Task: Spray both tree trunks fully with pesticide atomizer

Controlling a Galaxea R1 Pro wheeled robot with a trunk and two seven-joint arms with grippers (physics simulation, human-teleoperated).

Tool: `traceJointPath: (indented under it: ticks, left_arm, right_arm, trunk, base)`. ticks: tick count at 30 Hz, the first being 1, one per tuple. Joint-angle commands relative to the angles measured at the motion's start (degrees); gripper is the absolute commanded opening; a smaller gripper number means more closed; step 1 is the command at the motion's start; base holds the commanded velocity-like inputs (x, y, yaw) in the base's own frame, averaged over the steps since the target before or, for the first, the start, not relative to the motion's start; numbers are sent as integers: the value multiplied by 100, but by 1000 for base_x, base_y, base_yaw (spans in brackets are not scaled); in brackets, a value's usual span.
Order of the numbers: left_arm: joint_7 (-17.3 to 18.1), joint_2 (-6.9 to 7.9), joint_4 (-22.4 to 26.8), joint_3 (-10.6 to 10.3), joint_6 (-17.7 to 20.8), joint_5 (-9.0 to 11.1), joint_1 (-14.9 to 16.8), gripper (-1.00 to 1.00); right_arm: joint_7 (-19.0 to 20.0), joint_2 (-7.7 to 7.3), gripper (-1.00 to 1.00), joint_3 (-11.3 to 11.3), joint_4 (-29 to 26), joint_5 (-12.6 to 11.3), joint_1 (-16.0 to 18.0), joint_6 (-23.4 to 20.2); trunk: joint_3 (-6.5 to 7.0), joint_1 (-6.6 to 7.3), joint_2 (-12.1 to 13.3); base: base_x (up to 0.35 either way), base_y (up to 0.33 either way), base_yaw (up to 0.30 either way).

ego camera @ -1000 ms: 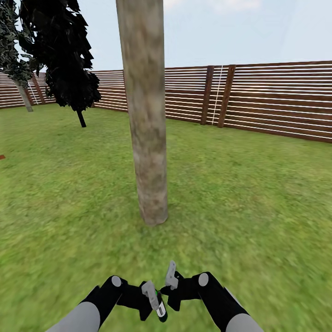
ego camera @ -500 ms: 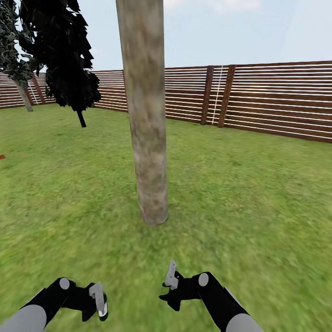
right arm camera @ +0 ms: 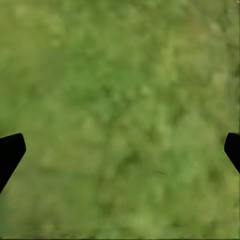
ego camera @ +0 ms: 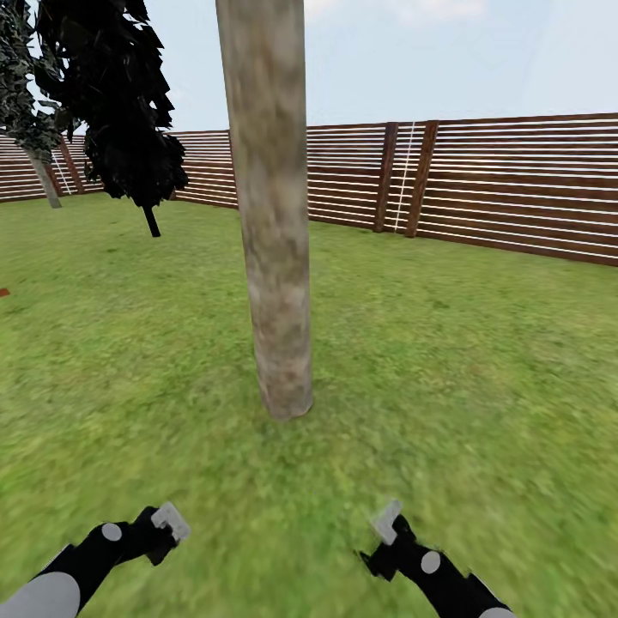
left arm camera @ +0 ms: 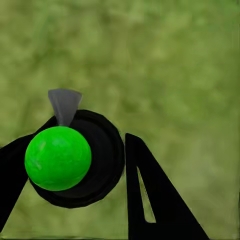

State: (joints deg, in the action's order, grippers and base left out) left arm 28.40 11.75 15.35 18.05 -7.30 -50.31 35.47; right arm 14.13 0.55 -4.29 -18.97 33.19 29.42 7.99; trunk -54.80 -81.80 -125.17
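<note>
A thick pale mottled tree trunk (ego camera: 275, 257) rises from the lawn straight ahead, a short way beyond both arms. My left gripper (ego camera: 172, 521) hangs low on the left above the grass. The left wrist view looks down on the pesticide atomizer (left arm camera: 57, 157): a round black body with a bright green ball top and a small grey nozzle, held between the black fingers (left arm camera: 150, 200) of my shut left gripper (left arm camera: 75, 165). My right gripper (ego camera: 388, 521) sits low on the right, apart from the trunk. Its black fingertips (right arm camera: 10, 152) stand wide over bare grass, so this gripper (right arm camera: 120, 150) is open and empty.
Green lawn (ego camera: 481, 369) spreads all around the trunk. A brown slatted fence (ego camera: 515, 189) closes the far side. A black cone-shaped tree (ego camera: 120, 103) stands at the back left, with a thin-trunked tree (ego camera: 43, 180) beyond it.
My left arm has swung from the middle out to the left with the atomizer in it. The right arm has shifted right and lower. Trunk and camera are unchanged.
</note>
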Motion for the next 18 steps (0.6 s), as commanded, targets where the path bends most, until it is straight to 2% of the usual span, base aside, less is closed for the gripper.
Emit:
traceJointPath:
  ticks: [1,2,4,5,7,8,9,11,13,14,15,18]
  left_arm:
    - [-120,-23,-14,72,135,93,4,-100]
    - [-310,-54,-27,96,403,292,4,-100]
    - [-594,-164,-30,124,839,593,4,-100]
    - [-723,-222,-24,131,1061,720,4,-100]
    - [-877,-342,10,133,1438,955,9,-100]
    - [-902,-388,20,131,1570,1047,20,-100]
    - [-926,-448,34,130,1785,1184,44,-100]
    - [-945,-589,65,125,2255,1496,80,-100]
    - [-939,-672,73,109,2392,1635,88,-100]
    - [-935,-813,73,67,2429,1649,85,-100]
    - [-937,-890,73,43,2438,1639,80,-100]
    - [-943,-961,79,35,2462,1647,85,-100]
  right_arm:
    - [-429,-27,100,7,242,-104,3,72]
    - [-976,-53,100,7,553,-332,3,197]
    - [-1724,-71,100,1,995,-819,3,470]
    - [-2054,-76,100,0,1148,-1184,3,550]
    - [-2627,-80,100,-1,1308,-1900,3,612]
    - [-2836,-87,100,0,1330,-2138,1,620]
    - [-3131,-125,100,-1,1350,-2475,-2,627]
    - [-3409,-182,100,-17,1373,-3017,-5,642]
    - [-3450,-168,100,-28,1377,-3132,-16,654]
    - [-3463,-157,100,-34,1374,-3163,-21,658]
    - [-3466,-153,100,-35,1370,-3174,-22,659]
    - [-3466,-152,100,-36,1367,-3185,-23,688]
  trunk:
    - [-4,1,-2]
    - [-4,1,-2]
    - [-4,1,-2]
    - [-4,1,-2]
    - [-4,1,-2]
    - [-4,1,-2]
    - [-4,1,-2]
    - [-4,1,-2]
    - [-4,1,-2]
    - [-4,1,-2]
    - [-4,1,-2]
    - [-4,1,-2]
  base:
    - [0,0,0]
    - [0,0,0]
    - [0,0,0]
    - [0,0,0]
    - [0,0,0]
    - [0,0,0]
    - [0,0,0]
    - [0,0,0]
    - [0,0,0]
    - [0,0,0]
    - [0,0,0]
    - [0,0,0]
